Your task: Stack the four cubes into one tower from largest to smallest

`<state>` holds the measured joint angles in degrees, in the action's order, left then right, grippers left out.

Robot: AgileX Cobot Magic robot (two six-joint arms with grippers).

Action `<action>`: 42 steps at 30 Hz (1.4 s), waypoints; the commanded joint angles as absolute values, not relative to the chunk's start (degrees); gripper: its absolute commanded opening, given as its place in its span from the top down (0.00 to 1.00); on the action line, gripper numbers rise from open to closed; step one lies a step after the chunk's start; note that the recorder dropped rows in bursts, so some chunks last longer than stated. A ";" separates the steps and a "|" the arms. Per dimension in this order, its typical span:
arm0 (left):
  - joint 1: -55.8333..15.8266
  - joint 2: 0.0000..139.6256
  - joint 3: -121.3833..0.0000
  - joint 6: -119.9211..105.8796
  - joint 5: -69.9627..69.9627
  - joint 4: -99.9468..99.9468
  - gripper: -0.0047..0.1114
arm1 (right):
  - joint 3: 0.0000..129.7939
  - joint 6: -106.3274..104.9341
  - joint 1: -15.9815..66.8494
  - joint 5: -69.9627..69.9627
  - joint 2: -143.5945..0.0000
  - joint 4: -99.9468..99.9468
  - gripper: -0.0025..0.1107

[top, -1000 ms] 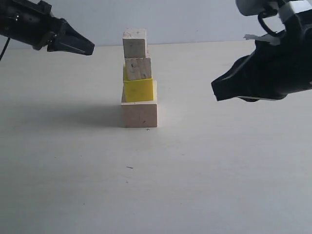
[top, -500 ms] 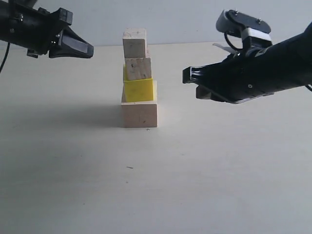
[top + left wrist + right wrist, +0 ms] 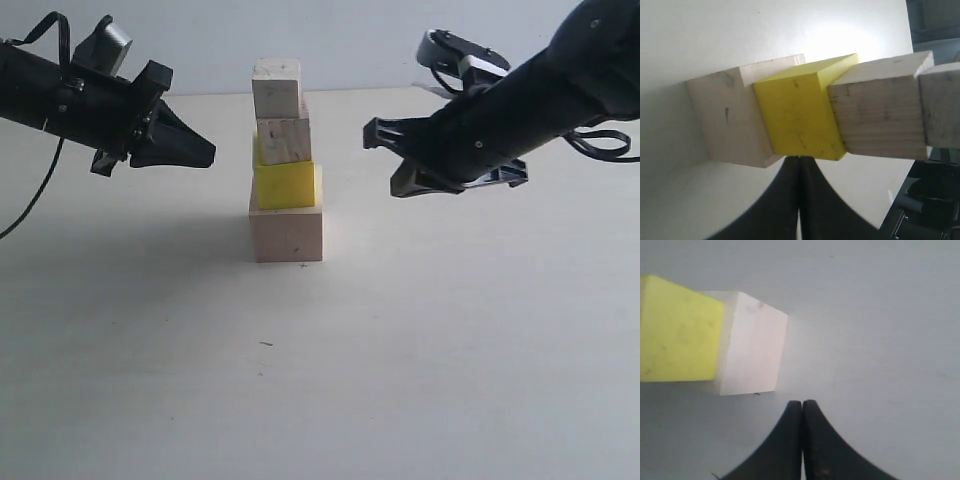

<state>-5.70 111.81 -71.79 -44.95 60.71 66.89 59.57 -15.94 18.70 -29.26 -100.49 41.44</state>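
Observation:
The tower stands mid-table: large pale wood cube [image 3: 287,233], yellow cube [image 3: 285,185], medium wood cube [image 3: 284,141] and small wood cube [image 3: 277,88] on top, each a little askew. My left gripper [image 3: 208,155] is shut and empty, pointing at the yellow cube from the left with a small gap. My right gripper [image 3: 380,152] is shut and empty, hovering right of the tower at about the same height. The left wrist view shows the gripper [image 3: 799,158] just short of the yellow cube [image 3: 797,115]. In the right wrist view, the gripper [image 3: 802,402] faces the large cube [image 3: 752,345].
The pale table [image 3: 450,350] spreads in front of and around the tower, with a small dark speck [image 3: 265,343] near the front. A light wall rises behind the table's far edge. Both dark arms hang above the table on either side of the tower.
The left gripper has dropped and moved right, closer to the tower. The right arm has swung left toward the tower and turned. The cubes have not moved.

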 commanded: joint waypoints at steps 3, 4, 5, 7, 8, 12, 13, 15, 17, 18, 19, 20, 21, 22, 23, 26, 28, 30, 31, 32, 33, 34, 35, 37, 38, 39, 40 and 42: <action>-5.63 111.06 -71.65 -45.42 60.61 68.27 0.96 | 60.38 -40.19 7.10 -44.89 -101.25 58.07 0.98; -5.63 111.06 -71.65 -46.02 60.18 68.27 0.96 | 60.38 -42.18 5.32 -47.15 -101.72 63.07 0.98; -5.63 111.06 -71.65 -46.41 59.61 68.27 0.96 | 60.38 -44.14 3.57 -48.71 -102.39 68.22 0.98; -5.63 111.06 -71.65 -46.68 59.41 68.71 0.96 | 60.38 -50.21 1.29 -52.68 -104.23 77.22 0.98; -5.63 111.06 -71.65 -47.04 59.41 68.98 0.96 | 60.38 -51.84 0.94 -54.90 -105.12 79.42 0.98; -5.63 111.06 -71.65 -49.47 59.07 70.47 0.96 | 60.38 -52.98 1.38 -59.58 -109.76 82.67 0.98; -5.63 111.30 -71.91 -49.87 58.95 70.60 0.96 | 60.38 -53.56 1.72 -60.12 -110.97 83.56 0.98; -5.63 111.64 -72.14 -49.88 58.95 70.73 0.96 | 60.38 -54.70 2.89 -60.80 -113.00 85.38 0.98; -5.63 112.38 -72.28 -50.24 58.95 70.84 0.96 | 60.38 -55.75 3.87 -62.05 -114.39 87.22 0.98; -5.63 112.65 -72.28 -50.68 58.95 70.99 0.96 | 60.38 -56.68 4.31 -62.56 -114.96 88.32 0.98; -5.63 112.88 -72.28 -50.90 58.95 71.08 0.96 | 60.38 -57.05 4.86 -62.67 -115.32 88.75 0.98; -5.63 113.32 -72.28 -51.61 58.95 71.41 0.96 | 60.38 -57.32 5.09 -62.80 -115.41 89.14 0.98; -5.63 113.59 -72.28 -52.38 58.95 72.08 0.96 | 60.38 -57.43 5.38 -62.80 -115.67 89.75 0.98; -5.63 113.83 -72.28 -52.83 58.95 72.60 0.96 | 60.38 -57.43 5.51 -62.80 -115.78 89.98 0.98; -5.63 114.06 -72.28 -53.15 59.07 73.29 0.96 | 60.38 -57.54 5.64 -62.63 -115.77 90.09 0.98; -5.63 114.71 -72.68 -54.50 59.89 74.88 0.96 | 60.38 -57.90 5.64 -62.63 -115.77 90.23 0.98; -5.74 115.29 -73.37 -54.90 60.57 75.28 0.96 | 60.38 -58.00 5.64 -62.63 -115.77 90.50 0.98; -5.82 116.29 -74.11 -55.03 61.40 75.73 0.96 | 60.38 -58.00 5.64 -62.63 -115.77 91.14 0.98; -5.82 116.73 -74.39 -55.03 61.61 76.12 0.96 | 60.38 -58.00 5.67 -62.63 -115.77 91.26 0.98; -5.82 117.04 -74.67 -55.03 61.70 76.12 0.96 | 60.38 -58.00 5.67 -62.63 -115.77 91.26 0.98; -5.82 117.29 -74.80 -55.03 61.70 76.35 0.96 | 60.38 -57.88 5.67 -62.83 -115.77 91.27 0.98; -5.82 117.45 -74.78 -55.03 61.70 76.35 0.96 | 60.38 -57.88 5.95 -62.97 -115.77 91.15 0.98; -5.82 117.58 -74.78 -55.24 61.70 76.35 0.96 | 60.38 -57.88 5.97 -63.24 -115.77 90.79 0.98; -5.82 117.57 -74.78 -55.36 61.70 76.35 0.96 | 60.38 -57.88 6.66 -63.48 -115.77 90.62 0.98; -5.82 117.57 -74.78 -55.35 61.70 76.58 0.96 | 60.38 -57.88 7.32 -63.26 -115.77 90.62 0.98; -5.82 117.57 -74.78 -55.35 61.70 76.70 0.96 | 60.38 -57.88 7.83 -62.59 -115.77 90.51 0.98; -5.82 117.57 -74.78 -55.35 61.70 76.70 0.96 | 60.38 -57.88 8.37 -61.78 -115.77 90.51 0.98; -5.82 117.57 -74.78 -55.47 61.70 76.69 0.96 | 60.38 -57.88 9.16 -59.85 -115.77 90.51 0.98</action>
